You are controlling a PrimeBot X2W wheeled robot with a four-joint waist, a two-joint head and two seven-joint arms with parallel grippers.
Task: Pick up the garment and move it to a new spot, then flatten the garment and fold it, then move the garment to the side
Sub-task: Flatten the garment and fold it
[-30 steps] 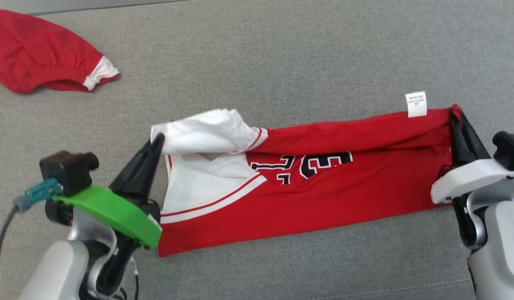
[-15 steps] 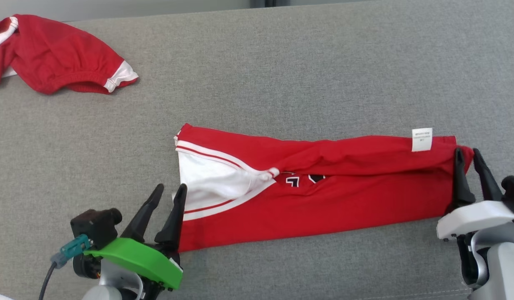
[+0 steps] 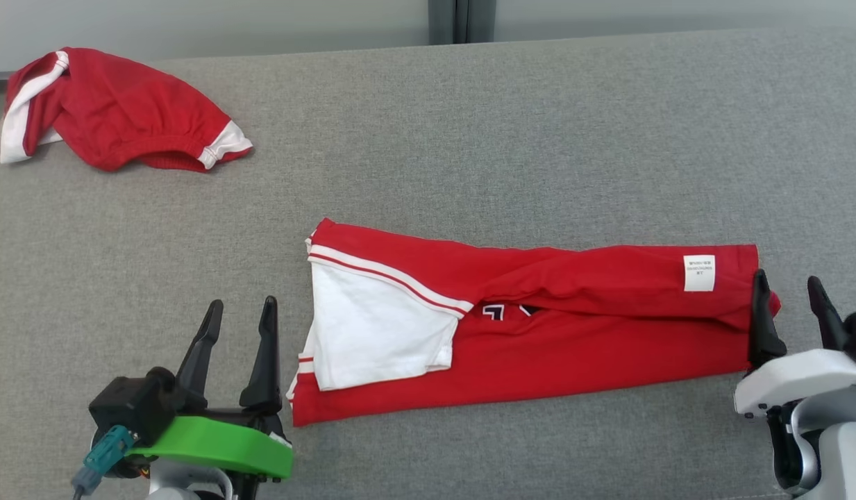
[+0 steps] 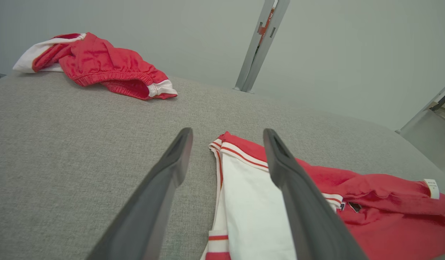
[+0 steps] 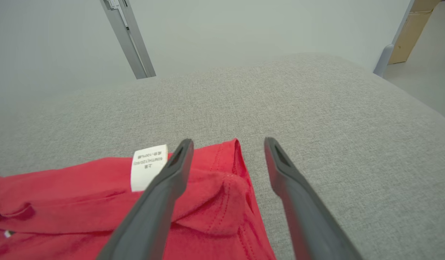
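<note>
Red garment (image 3: 539, 340) is folded lengthwise; left claw (image 3: 241, 305) and right claw (image 3: 786, 279) are held open; side move is judged pending.

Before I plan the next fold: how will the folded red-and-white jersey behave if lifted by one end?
Probably floppy: the folded red-and-white fabric jersey lies in soft wrinkles, so it would likely sag and droop. Likely light, being thin cloth. Its loose layers, like the white sleeve panel, may unfold when lifted.

A folded layer of the garment (image 3: 580, 354) hides most of the black numerals (image 3: 500, 310). Print on the label (image 3: 699, 272), at the 3 o'clock end, is too small to read in the head view. The right tool (image 3: 786, 278) is cut off at 4 o'clock.
</note>
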